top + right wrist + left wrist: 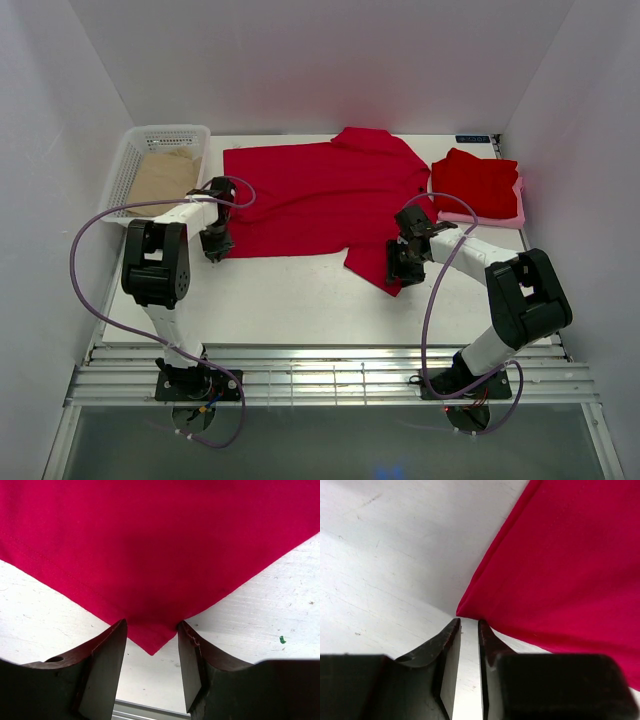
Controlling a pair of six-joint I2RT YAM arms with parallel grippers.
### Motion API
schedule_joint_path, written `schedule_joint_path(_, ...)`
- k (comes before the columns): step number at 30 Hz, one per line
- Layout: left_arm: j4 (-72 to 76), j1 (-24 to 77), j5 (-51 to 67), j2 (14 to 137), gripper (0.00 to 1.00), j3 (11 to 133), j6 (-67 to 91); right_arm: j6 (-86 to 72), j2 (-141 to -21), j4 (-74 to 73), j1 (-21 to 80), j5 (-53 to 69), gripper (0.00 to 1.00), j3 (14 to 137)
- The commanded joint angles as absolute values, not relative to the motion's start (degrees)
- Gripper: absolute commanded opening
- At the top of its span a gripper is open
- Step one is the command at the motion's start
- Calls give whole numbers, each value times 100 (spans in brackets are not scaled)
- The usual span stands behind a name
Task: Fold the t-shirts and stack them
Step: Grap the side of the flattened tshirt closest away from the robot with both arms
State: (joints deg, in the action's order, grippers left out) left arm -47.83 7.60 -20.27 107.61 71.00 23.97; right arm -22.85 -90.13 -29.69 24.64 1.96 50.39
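At the far left a white basket is seen, with a tan sheet lying in it. Just right of it, the left gripper is set low at the near left corner of the spread t-shirt. Its jaws are drawn nearly together, and only a thin strip of bare table is seen between them. No cloth is pinched; the corner lies just ahead of the tips.

This shirt is laid flat across the middle of the table, and no fold is made in it yet. At a near right corner of the cloth the right gripper is placed with its jaws about half spread. The cloth point is straddled but not clamped.

At the back right a folded t-shirt is rested on a pale pink piece. From this, one shirt is judged done, while the folding and stacking of the spread one is left.
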Motion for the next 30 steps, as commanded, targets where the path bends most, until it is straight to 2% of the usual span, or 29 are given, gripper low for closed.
schedule_joint_path(1,-4685,738,-2021,10389,32,7233,2426,-2356,-9114,-2936,2531,167,51,4895)
schedule_joint_path(3,-4685,747,-2056,10223,43,7251,2435,-2373,-9123,-2936,2540,167,51,4922)
schedule_joint_path(7,-4606,730,-2118,10064,48,7295,2452,-2364,-9149,-2944,2558,193,51,4992)
schedule_joint_path(22,-3788,325,-1082,10371,46,6768,2514,-2347,-9062,-2927,2584,255,50,4922)
schedule_joint_path(30,-3823,290,-1037,10389,44,6548,2549,-2347,-9070,-2918,2593,272,50,4913)
